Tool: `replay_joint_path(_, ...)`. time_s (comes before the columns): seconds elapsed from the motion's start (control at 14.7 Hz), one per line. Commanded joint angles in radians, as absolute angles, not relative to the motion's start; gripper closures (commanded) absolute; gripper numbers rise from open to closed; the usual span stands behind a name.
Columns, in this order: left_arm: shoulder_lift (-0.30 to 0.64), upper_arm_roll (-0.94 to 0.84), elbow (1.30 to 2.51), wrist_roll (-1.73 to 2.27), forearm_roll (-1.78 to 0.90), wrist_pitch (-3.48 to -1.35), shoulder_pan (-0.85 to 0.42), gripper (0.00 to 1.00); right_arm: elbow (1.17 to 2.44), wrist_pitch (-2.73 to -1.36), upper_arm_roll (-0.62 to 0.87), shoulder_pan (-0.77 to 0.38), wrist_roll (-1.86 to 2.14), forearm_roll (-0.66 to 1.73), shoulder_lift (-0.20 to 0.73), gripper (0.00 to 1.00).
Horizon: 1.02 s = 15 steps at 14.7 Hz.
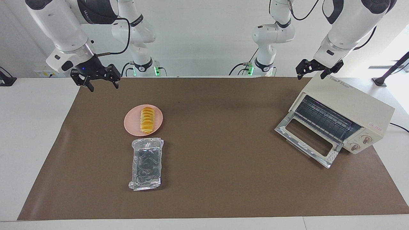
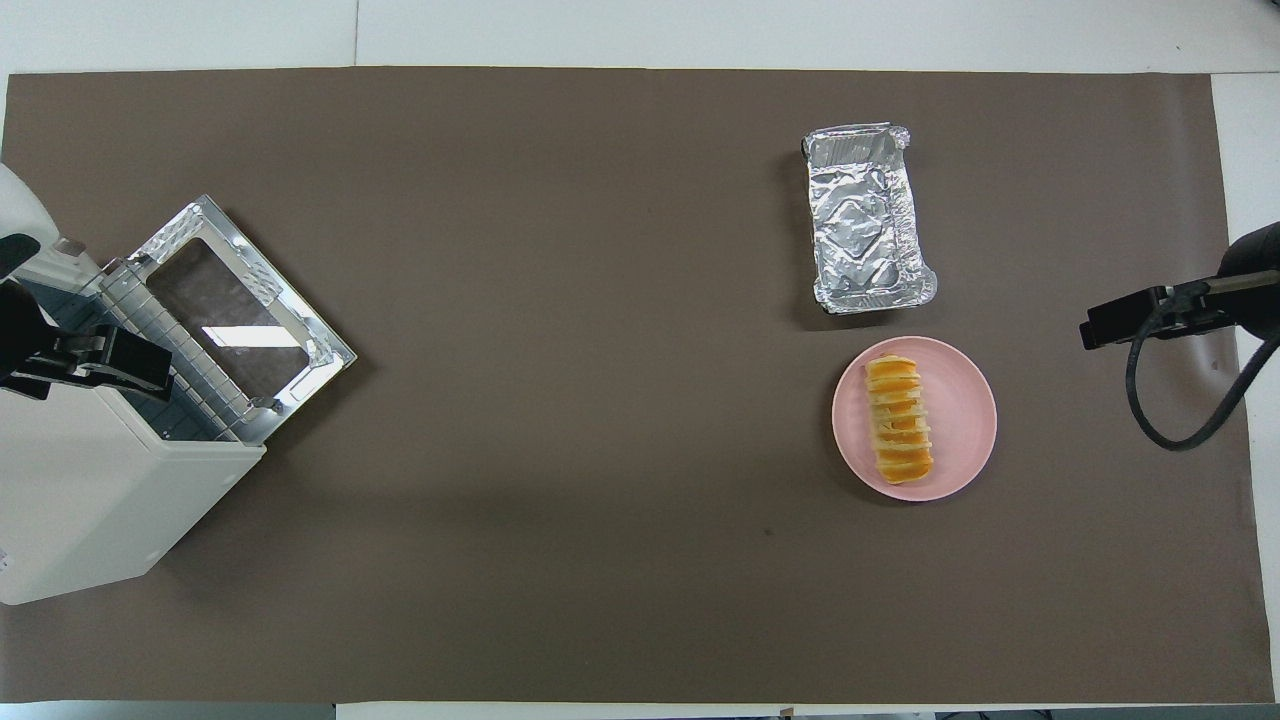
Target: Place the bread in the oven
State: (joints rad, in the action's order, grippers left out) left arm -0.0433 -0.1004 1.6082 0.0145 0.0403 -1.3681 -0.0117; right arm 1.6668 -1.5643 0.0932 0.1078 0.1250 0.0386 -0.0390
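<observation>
Presently the bread [image 1: 147,120] lies on a pink plate [image 1: 130,123] toward the right arm's end of the table [image 1: 223,179], free to grasp. Foil tray [image 1: 147,163] just beside, farther from robots. Oven [image 1: 348,105] door [image 1: 306,142] already down, rack exposed. Right gripper [image 1: 101,82] and left gripper [image 1: 314,71] hover, fingers apart, empty.

bread [image 1: 147,120] golden-yellow, ridged | plate [image 1: 130,123] pink | foil tray [image 1: 146,163] crinkled silver | oven [image 1: 346,105] cream-white, mark seemingly red | mat [image 1: 223,143] brown
</observation>
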Motion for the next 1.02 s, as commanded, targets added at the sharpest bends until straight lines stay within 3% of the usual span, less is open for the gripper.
replay_joint_path(0.0, -0.078, -0.109, 1.651, 0.005, 0.020, -1.393, 0.006, 0.00, 1.683, -1.559, 0.098, 0.117, 0.115, 0.051, -0.055, 0.00)
replay_joint_path(0.55, -0.078, -0.109, 1.651, 0.005, 0.020, -1.393, 0.006, 0.00, 1.727, -1.560, 0.101, 0.103, 0.110, 0.051, -0.080, 0.00)
replay_joint_path(0.95, -0.078, -0.109, 1.651, 0.005, 0.020, -1.393, 0.006, 0.00, 2.107, -1.808, 0.106, 0.000, 0.109, 0.052, -0.219, 0.00)
